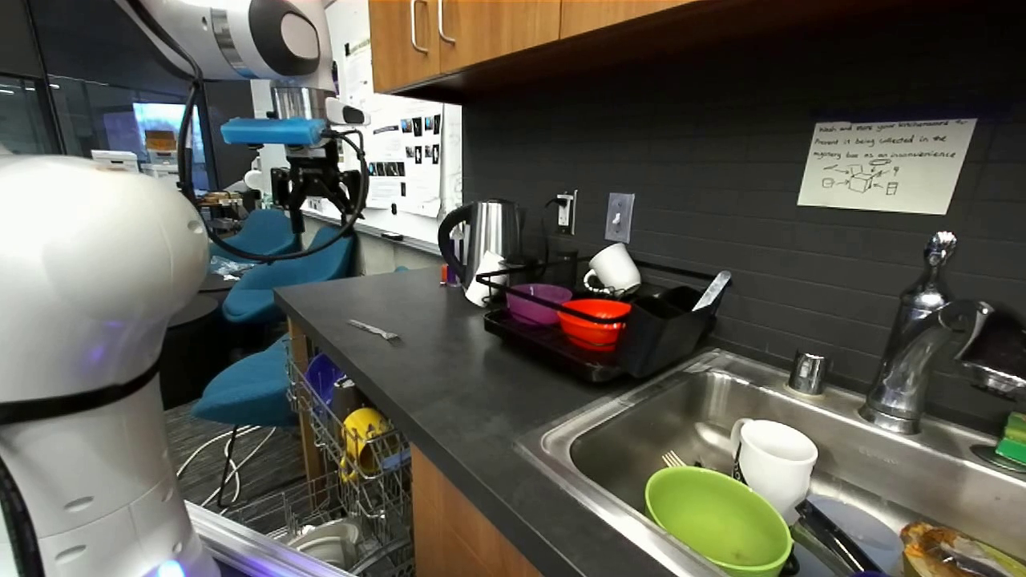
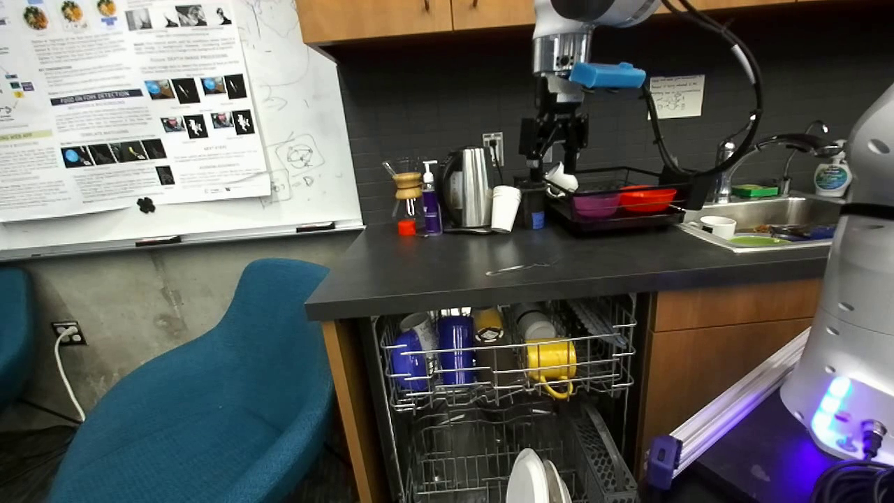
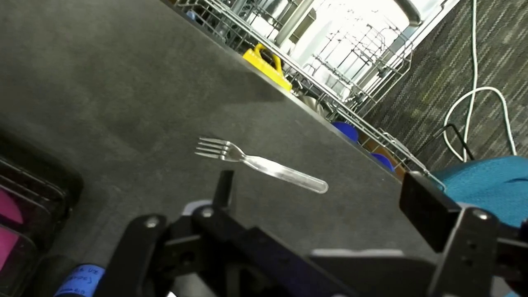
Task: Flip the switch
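Observation:
The light switch (image 1: 619, 219) is a small white toggle on a grey plate, fixed to the dark wall above the dish rack; its toggle is too small to read as up or down. High over the counter's end, well apart from the switch, hangs my gripper (image 1: 327, 215), pointing down. In another exterior view the gripper (image 2: 553, 169) covers most of the switch's plate. The wrist view does not contain the switch. There my gripper (image 3: 326, 198) stands wide open, nothing between its fingers, with a fork (image 3: 284, 173) lying on the counter below.
Beneath the switch, a white mug (image 1: 616, 271) tilts on the black dish rack (image 1: 521, 335). A steel kettle (image 1: 493, 232) and a plugged outlet (image 1: 566, 213) stand to its left. Wooden cabinets (image 1: 481, 36) overhang the counter. An open dishwasher rack (image 2: 489, 344) juts out below.

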You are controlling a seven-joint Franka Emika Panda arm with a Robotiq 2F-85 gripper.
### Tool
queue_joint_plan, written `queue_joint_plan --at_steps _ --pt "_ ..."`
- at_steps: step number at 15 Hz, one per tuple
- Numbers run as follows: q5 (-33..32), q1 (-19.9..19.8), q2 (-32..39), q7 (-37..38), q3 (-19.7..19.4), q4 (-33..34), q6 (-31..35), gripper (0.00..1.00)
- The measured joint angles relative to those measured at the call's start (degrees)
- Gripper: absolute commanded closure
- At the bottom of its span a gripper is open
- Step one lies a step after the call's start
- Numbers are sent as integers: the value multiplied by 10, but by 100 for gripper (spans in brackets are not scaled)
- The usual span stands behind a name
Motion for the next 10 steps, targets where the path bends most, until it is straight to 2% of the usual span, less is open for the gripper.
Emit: queue_joint_plan --at_steps 5,10 --pt "-19 -28 9 25 -1 -8 82 0" --pt "-61 -61 38 89 7 -23 194 0"
